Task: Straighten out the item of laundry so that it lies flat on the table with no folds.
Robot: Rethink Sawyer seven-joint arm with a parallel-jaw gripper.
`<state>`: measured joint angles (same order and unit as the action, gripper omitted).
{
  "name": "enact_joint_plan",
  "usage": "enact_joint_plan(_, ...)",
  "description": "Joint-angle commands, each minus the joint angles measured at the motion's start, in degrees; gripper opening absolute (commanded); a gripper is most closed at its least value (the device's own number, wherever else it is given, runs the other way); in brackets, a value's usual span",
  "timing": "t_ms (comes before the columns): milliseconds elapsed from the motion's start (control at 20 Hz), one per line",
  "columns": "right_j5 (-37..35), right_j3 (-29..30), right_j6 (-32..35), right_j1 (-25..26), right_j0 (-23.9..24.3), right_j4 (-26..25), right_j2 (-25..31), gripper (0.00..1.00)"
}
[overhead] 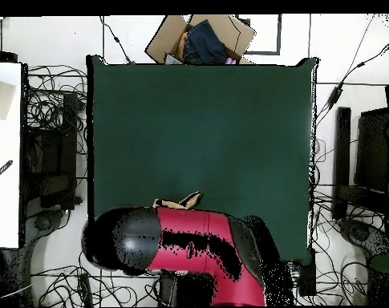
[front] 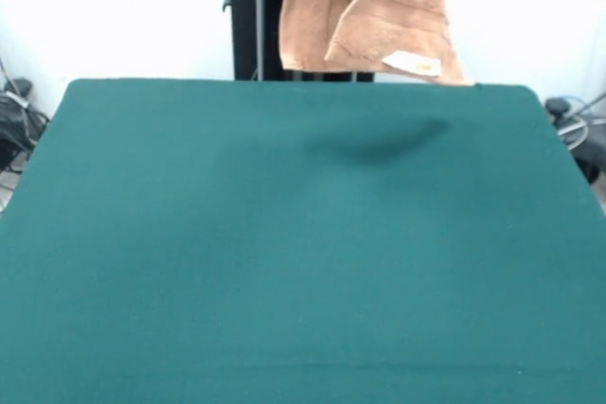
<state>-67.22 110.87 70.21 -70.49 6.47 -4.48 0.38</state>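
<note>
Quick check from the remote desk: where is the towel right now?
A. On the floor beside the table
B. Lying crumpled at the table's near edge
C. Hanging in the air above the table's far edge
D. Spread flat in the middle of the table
C: in the front view the towel hangs folded from the picture's top, clear of the table, with its shadow on the cloth below.

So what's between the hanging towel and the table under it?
Nothing: in the front view the towel hangs clear above the table, with only its shadow on the green cloth below.
</note>
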Motion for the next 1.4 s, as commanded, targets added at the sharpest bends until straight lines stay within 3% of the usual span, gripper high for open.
enact_joint_plan(50,6.76,8.96,17.79,2.44,-1.57,2.74,-2.67,0.00)
enact_joint_plan(550,12.96,11.41,18.83,4.76,-2.71,3.06,-2.83,0.00)
enact_joint_plan(1400,21.54,12.60,15.29,11.34,0.10,3.25,-1.82,0.00)
